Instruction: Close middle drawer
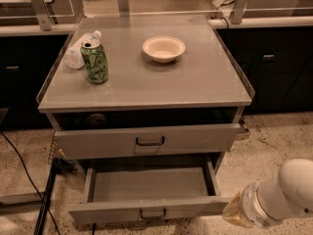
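Observation:
The middle drawer [146, 184] is pulled far out below the cabinet top. It is wide and shallow, with a plain grey tray inside, a low flat front panel [117, 212] and a small dark loop handle [152, 213]. My white arm comes in from the lower right. Its gripper [234, 213] is at the amber end of the arm, right beside the right end of the drawer's front panel. The fingers are visible in this view.
Above it a drawer with a taller front panel [146, 140] stands slightly open. On the cabinet top [195, 82] are a green can [95, 61], a plastic bottle [78, 52] and a white bowl [164, 48]. A black cable [24, 175] runs on the floor at the left.

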Controlling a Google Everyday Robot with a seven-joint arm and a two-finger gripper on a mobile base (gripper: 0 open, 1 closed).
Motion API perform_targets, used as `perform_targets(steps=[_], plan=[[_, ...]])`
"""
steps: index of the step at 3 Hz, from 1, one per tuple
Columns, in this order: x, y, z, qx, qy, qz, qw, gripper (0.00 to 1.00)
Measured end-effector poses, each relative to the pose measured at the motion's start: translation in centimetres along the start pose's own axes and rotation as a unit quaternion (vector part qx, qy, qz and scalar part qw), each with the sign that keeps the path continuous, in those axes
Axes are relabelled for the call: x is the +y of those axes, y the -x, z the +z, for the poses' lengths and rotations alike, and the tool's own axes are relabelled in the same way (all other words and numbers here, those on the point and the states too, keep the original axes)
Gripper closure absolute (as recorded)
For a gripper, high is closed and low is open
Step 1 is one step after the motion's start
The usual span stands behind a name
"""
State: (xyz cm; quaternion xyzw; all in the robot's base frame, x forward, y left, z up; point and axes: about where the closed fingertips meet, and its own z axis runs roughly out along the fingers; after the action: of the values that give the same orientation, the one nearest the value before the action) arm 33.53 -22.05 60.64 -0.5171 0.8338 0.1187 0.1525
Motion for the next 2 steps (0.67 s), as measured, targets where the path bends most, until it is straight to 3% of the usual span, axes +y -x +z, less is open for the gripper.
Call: perform_targets(steps=[1,2], plan=[[0.0,0.0,0.0,0.0,0.0,0.0,1.0,1.0],[-1.2,-1.8,4.7,-0.004,-0.016,-0.013,0.9998,1.0]])
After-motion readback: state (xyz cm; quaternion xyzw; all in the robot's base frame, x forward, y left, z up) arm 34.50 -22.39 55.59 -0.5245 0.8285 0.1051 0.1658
